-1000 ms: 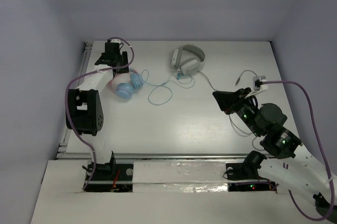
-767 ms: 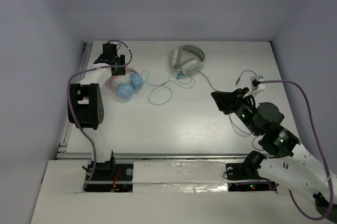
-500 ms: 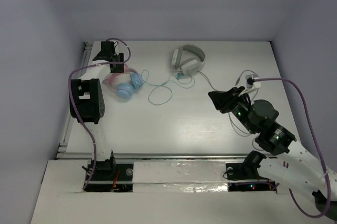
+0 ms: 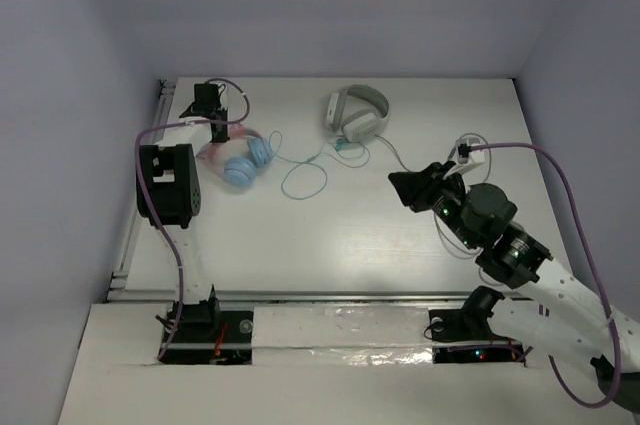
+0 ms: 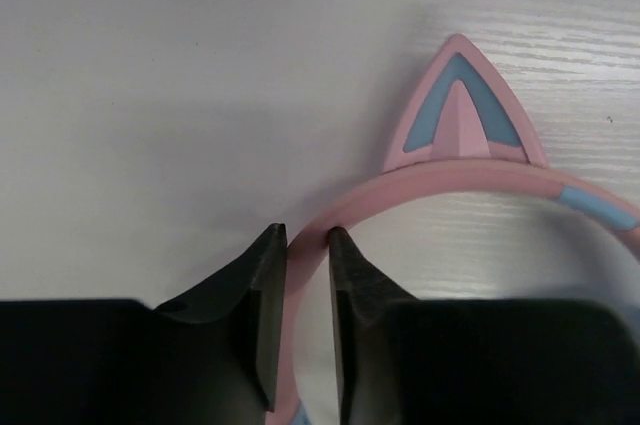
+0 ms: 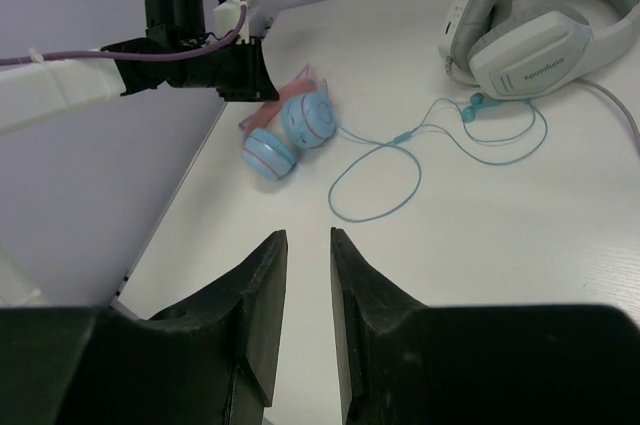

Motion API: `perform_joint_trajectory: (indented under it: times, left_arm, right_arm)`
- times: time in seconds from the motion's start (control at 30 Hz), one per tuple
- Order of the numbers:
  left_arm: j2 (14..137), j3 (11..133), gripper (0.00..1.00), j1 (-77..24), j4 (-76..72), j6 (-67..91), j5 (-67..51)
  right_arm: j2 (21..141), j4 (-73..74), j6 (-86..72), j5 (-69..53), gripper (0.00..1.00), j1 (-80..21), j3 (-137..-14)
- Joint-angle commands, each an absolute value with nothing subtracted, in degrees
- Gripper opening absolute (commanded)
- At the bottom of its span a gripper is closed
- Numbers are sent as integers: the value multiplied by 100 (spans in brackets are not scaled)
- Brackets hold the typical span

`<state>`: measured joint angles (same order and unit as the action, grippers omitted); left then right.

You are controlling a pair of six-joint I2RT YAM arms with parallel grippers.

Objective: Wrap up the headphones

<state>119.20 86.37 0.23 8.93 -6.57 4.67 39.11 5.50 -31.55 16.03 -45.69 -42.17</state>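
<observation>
From my station I take the white-and-grey headset [image 4: 357,115] at the far middle of the table [image 4: 320,235] as my mark. The cat-ear headphones [image 4: 245,160] lie flat on the table to the left of that headset, well apart from it, the 2 light-blue ear cups side by side and the pink headband toward the left edge. The left gripper [image 4: 222,130] is down on them from the far-left side: in the left wrist view its 2 fingers [image 5: 265,305] are pressed onto the pink headband [image 5: 450,185], pinching it just below 1 pink-and-blue cat ear [image 5: 458,110]. The thin light-blue cable [image 4: 300,175] runs from the ear cups toward the headset in loose loops and ends right under it, so the 2 sets lie close at that point; a grey cable [image 4: 400,157] trails from the headset to the right. The right gripper [image 4: 400,185] hangs above the table to the right of and nearer than the headset, fingers slightly spread with bare table showing between them, holding nothing.
</observation>
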Motion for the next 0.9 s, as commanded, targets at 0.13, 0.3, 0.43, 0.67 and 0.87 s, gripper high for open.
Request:
perform_joint_trajectory:
  times: [0.13,0.3,0.43,0.67,0.87]
  left_arm:
    - [11567,8192,0,18,949,-98,465]
    - [11242,7884,11,18,1055,527,317]
    - [11109,7848,50,18,1045,484,325]
    - [11487,8077,56,18,1195,343,422]
    - [11830,8200,46,18,1081,395,562]
  right_arm:
    - [3894,246,-3094,1582,30,-4570,-4245]
    - [3920,246,-3059,1503,29,-4570,-4333]
    - [3832,342,-3041,1494,29,-4570,-4350]
    - [3805,334,-3023,1547,29,-4570,-4272]
    - [3964,211,-3041,1521,29,-4570,-4254]
